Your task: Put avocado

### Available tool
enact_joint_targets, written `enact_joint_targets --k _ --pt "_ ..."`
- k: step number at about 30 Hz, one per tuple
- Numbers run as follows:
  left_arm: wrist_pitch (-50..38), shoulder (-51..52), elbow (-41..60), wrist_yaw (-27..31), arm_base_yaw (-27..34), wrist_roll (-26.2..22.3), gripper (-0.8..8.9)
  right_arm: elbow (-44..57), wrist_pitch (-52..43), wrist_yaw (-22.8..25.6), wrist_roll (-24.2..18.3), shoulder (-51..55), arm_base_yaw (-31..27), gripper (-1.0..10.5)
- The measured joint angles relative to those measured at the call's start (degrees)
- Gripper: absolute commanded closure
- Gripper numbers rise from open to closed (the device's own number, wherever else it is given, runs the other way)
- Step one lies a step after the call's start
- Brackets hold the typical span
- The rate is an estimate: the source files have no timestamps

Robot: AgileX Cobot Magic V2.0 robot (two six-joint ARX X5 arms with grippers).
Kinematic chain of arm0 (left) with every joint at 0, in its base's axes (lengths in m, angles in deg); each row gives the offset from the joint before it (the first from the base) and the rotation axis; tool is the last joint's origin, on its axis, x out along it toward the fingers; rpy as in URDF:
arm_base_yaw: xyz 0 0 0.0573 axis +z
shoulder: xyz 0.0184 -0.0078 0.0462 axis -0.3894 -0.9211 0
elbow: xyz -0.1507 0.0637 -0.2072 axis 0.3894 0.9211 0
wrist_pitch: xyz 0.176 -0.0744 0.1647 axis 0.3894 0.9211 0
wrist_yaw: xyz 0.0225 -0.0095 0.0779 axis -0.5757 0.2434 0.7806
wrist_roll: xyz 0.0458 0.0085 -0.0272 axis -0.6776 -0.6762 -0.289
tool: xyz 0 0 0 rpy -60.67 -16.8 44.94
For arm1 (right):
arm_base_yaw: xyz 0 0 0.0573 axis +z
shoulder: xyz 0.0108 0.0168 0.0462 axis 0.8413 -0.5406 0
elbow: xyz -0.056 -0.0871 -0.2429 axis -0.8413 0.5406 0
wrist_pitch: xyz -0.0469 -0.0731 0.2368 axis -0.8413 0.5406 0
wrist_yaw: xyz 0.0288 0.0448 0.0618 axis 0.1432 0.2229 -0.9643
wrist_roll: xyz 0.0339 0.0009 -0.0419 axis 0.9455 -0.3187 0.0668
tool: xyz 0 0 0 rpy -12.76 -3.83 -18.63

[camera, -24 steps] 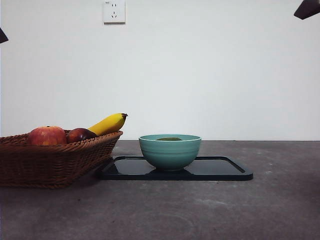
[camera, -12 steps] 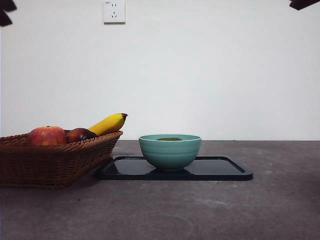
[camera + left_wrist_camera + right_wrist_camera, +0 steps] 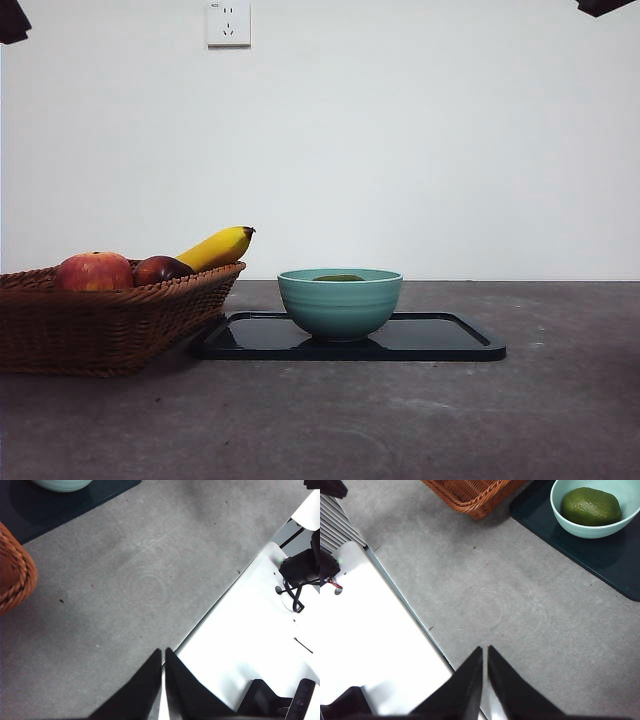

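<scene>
Both dark arm tips at the top corners of the front view had shifted slightly since a second before, the one at the upper left sitting higher and the one at the upper right drawn further out of frame; nothing on the bench [image 3: 560, 400] had changed place. At left stood a wicker basket [image 3: 110, 325] holding a red apple [image 3: 94, 271], a darker red fruit [image 3: 160, 269] and a yellow banana [image 3: 217, 248]. Just beside the basket lay a dark tray [image 3: 450, 345] carrying a teal bowl [image 3: 340, 303]. The avocado [image 3: 591, 506] rested inside the bowl, only its top showing above the rim in the front view. The left gripper [image 3: 163, 656] hung over bare bench near its edge, fingers pressed narrowly together and holding nothing. The right gripper [image 3: 485, 654] was likewise raised, well apart from the bowl, fingers nearly touching and empty.
</scene>
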Motion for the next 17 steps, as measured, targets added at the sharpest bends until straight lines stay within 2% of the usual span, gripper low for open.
enact_joint_targets --k 12,17 --pt "-0.15 0.39 0.04 0.02 -0.15 0.00 8.05 0.00 0.00 0.00 0.00 0.00 0.00 9.4" --pt "-6.23 4.76 0.13 0.00 0.90 -1.55 8.05 0.00 -0.02 0.00 0.00 0.00 0.00 9.4"
